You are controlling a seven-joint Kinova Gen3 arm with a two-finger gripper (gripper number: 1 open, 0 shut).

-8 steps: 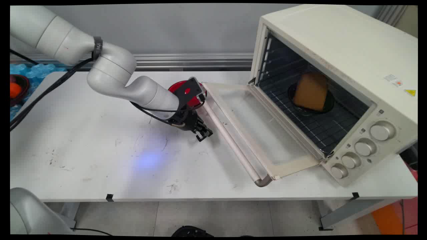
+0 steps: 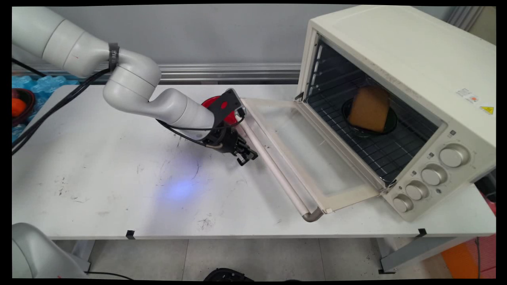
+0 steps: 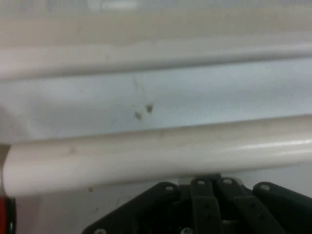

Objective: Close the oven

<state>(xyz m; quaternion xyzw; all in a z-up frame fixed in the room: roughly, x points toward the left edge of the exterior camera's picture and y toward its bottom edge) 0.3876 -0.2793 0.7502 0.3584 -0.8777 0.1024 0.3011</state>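
Main view: toaster oven (image 2: 400,79) at counter (image 2: 99,190) right end, door (image 2: 301,154) fully down flat, bread slice (image 2: 369,109) on a dark dish on the rack. End effector (image 2: 246,155) low, just beside the door handle (image 2: 273,170), not gripping it; red bowl (image 2: 220,109) behind the wrist.

Hand view: cream handle bar (image 3: 156,156) spans the frame just ahead of the linkage; can't tell finger spread.

Your gripper (image 2: 247,157) sits low, just beside door handle (image 2: 273,170); lowered oven door (image 2: 309,158) blocks way right. Red bowl (image 2: 222,109) close behind wrist. Bare table (image 2: 119,178) left and front gives you free passage.
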